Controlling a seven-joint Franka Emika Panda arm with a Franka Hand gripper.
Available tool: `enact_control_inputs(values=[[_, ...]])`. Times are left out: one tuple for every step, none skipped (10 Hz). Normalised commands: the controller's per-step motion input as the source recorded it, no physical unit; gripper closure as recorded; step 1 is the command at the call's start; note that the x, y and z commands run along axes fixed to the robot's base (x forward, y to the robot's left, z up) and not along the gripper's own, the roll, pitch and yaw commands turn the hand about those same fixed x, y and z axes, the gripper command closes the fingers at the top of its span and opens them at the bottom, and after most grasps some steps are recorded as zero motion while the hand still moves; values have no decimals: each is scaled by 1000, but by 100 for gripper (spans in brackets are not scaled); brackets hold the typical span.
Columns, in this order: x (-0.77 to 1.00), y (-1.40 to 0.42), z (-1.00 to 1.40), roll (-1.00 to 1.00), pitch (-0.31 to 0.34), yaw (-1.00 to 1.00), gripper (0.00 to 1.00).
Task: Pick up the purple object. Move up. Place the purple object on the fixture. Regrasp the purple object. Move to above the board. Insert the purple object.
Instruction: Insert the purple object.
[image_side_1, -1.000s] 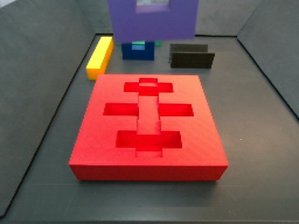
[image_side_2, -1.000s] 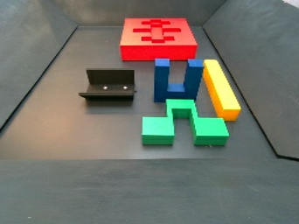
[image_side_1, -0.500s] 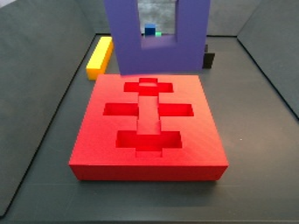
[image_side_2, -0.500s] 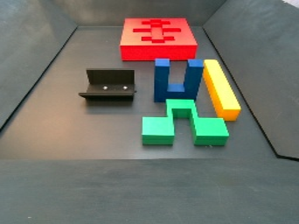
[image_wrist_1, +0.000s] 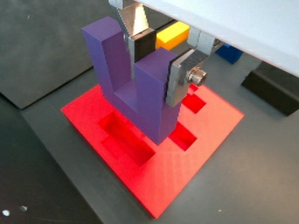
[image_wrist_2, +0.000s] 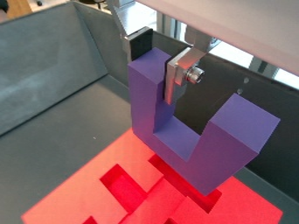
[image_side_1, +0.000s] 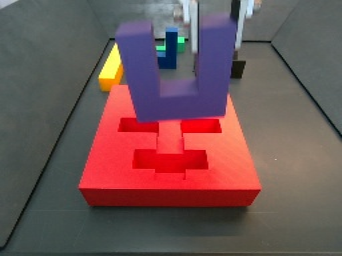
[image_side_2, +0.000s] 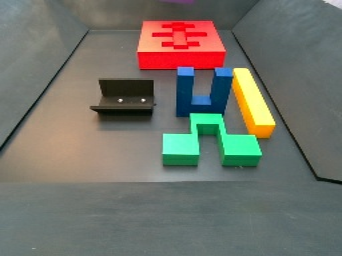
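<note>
The purple object (image_side_1: 167, 78), a U-shaped block with prongs up, hangs over the near half of the red board (image_side_1: 167, 160). My gripper (image_side_1: 217, 28) is shut on one of its prongs from above. Both wrist views show that prong clamped between the silver fingers (image_wrist_1: 179, 79) of the gripper (image_wrist_1: 158, 58), with the board (image_wrist_1: 140, 153) and its recessed cutouts directly below. The same grip shows on the purple object (image_wrist_2: 187, 131) by the gripper (image_wrist_2: 162, 59) above the board (image_wrist_2: 122, 188). The black fixture (image_side_2: 123, 98) stands apart on the floor, bare.
A blue U-shaped block (image_side_2: 202, 90), a yellow bar (image_side_2: 253, 100) and a green piece (image_side_2: 210, 140) lie near the fixture, away from the board (image_side_2: 183, 42). Grey walls ring the dark floor. The yellow bar (image_side_1: 111, 66) sits behind the board's far left corner.
The purple object, held by the gripper, has come forward and lower from behind the board to hang over its near half. The other pieces have not moved.
</note>
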Motion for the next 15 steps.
enact_control_inputs(values=[[0,-140,-434,6,-26,43,100],[0,-149,-346,57,-1,37,100],[0,-151,-291,146,0,31,100],[0,-154,-317,217,0,11,100],[0,-151,-331,294,0,0,100],[34,-166,-314,227,0,6,100],[63,-86,-300,124,0,63,100],[140,-74,-311,63,0,177,100],[203,-51,-286,44,0,271,100],[280,-17,-257,36,0,366,100],[120,0,-166,0,0,51,100],[0,-40,-134,21,0,0,100],[0,-31,-186,34,0,0,100],[0,-6,-209,0,0,-89,100],[0,0,-174,-7,-3,-123,100]])
